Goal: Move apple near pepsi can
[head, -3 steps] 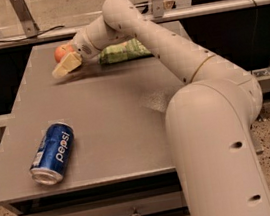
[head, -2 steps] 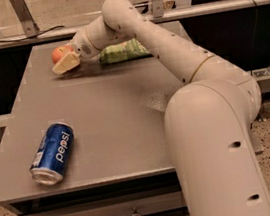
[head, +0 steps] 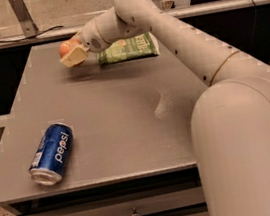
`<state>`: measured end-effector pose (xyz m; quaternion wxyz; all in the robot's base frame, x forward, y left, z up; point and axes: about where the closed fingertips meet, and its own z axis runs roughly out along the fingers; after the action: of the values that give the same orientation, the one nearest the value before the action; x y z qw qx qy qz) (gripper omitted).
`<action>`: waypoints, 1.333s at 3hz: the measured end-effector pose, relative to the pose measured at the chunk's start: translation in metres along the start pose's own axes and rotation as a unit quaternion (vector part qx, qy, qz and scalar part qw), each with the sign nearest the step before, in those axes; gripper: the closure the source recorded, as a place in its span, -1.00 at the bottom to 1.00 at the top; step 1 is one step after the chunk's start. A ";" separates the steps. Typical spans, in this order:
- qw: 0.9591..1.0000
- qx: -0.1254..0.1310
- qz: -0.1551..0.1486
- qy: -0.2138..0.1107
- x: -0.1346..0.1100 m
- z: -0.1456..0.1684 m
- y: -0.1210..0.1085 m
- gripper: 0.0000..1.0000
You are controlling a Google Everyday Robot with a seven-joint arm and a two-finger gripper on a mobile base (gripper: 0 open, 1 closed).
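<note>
The robot's hand [head: 73,56] grips the red-orange apple [head: 67,47] just above the far part of the grey surface [head: 125,111], beside a green snack packet [head: 129,49]. The blue pepsi can [head: 52,154] lies on its side, well apart, near the front left.

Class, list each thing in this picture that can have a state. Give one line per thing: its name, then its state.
apple: gripped, seemingly lifted just off the table at its far left.
gripper: over the table's far left, jaws shut on the apple.
pepsi can: lying on its side near the front left corner, apart from the apple.
green packet: lying flat at the far edge.
drawer: shut.
</note>
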<state>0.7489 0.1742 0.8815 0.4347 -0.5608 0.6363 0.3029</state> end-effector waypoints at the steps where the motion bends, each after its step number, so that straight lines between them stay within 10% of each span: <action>1: 1.000 -0.005 -0.012 -0.007 -0.004 -0.040 0.033 1.00; 3: 0.999 -0.039 0.023 0.021 0.049 -0.107 0.140 1.00; 4: 0.999 -0.039 0.023 0.021 0.049 -0.106 0.140 1.00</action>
<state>0.5896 0.0858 0.8705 0.3923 -0.5690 0.6452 0.3257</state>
